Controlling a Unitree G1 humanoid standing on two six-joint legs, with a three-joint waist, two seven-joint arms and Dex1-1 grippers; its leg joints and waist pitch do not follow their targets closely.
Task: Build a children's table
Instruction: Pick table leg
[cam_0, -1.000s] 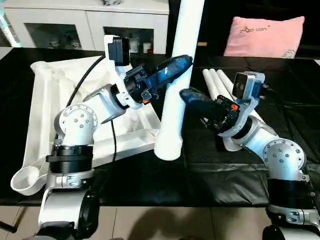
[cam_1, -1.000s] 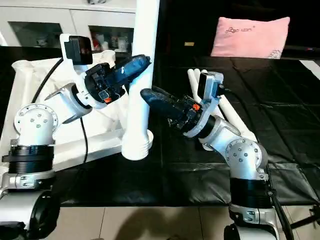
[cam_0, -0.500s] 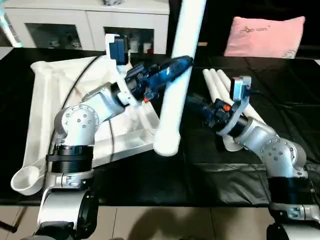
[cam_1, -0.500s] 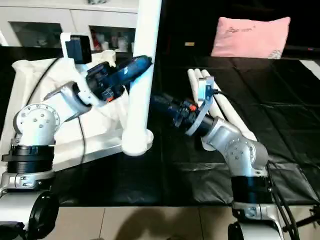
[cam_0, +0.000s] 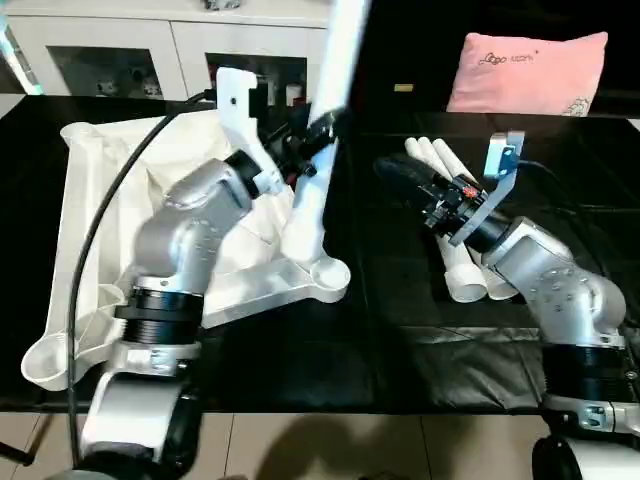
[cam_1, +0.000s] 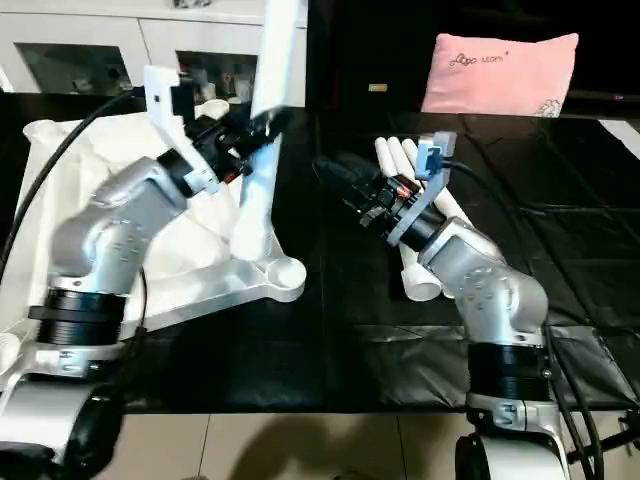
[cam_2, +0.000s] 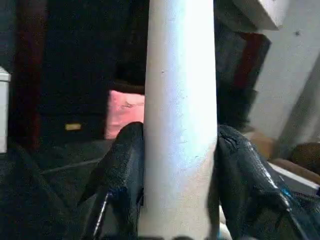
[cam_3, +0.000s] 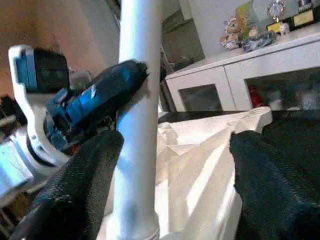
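White plastic makes up the whole children's table (cam_0: 110, 230), which lies upside down on the black bench (cam_0: 400, 330), its ribbed underside facing up on the robot's left side. One long leg (cam_0: 318, 150) is held up close to the near corner socket (cam_0: 322, 277), leaning a little, and its top goes up past the edge of the head views. The left gripper (cam_0: 312, 145) has its jaws clenched on this leg partway up; the left wrist view shows a black finger (cam_2: 127, 165) pressed on each side of the tube. The right gripper (cam_0: 400, 175) sits apart from the leg with its jaws spread wide and nothing between them. Three more legs (cam_0: 450, 200) lie side by side on the bench under the right arm. So the job looks like it is at an early stage: no leg is in its socket yet. All four legs still need to go in, and then the table must be turned over. Another socket (cam_0: 48, 362) near the front edge of the bench is empty. There is bare black bench between the table and the spare legs, so the right arm has room to reach down. The pink pillow (cam_0: 528, 72) and the white cabinet (cam_0: 130, 45) are well back, out of the way. The tall leg could tip if let go too soon.
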